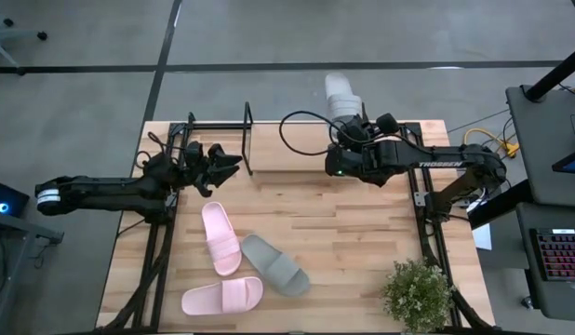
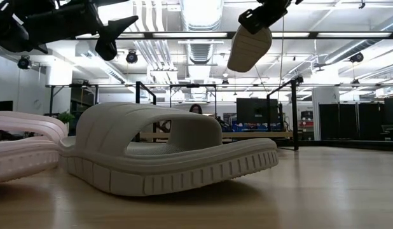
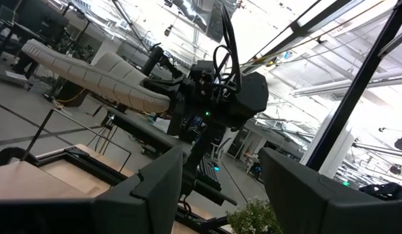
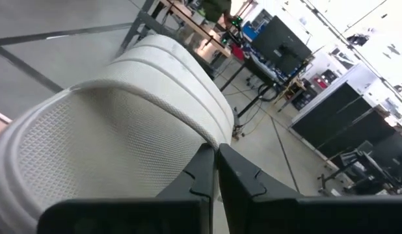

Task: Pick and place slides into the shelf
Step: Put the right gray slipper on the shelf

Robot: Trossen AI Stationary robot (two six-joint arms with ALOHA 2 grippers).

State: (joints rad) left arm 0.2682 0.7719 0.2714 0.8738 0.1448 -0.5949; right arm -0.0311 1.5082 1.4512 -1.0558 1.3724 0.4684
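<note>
Right hand raised, gripping grey slide, left hand hovering, fingers spread.

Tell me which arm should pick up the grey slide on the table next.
Left, probably. The left gripper is open and empty, while the right gripper is shut on a grey slide held up near the table's far edge. The other grey slide lies between the arms.

The wooden worktop carries three slides toward its near edge: a pink one lying lengthwise, a second pink one lying crosswise beside the edge, and a grey one angled just beside both. A small potted plant stands at the near right corner. The shelf with black uprights sits at the far side.
</note>
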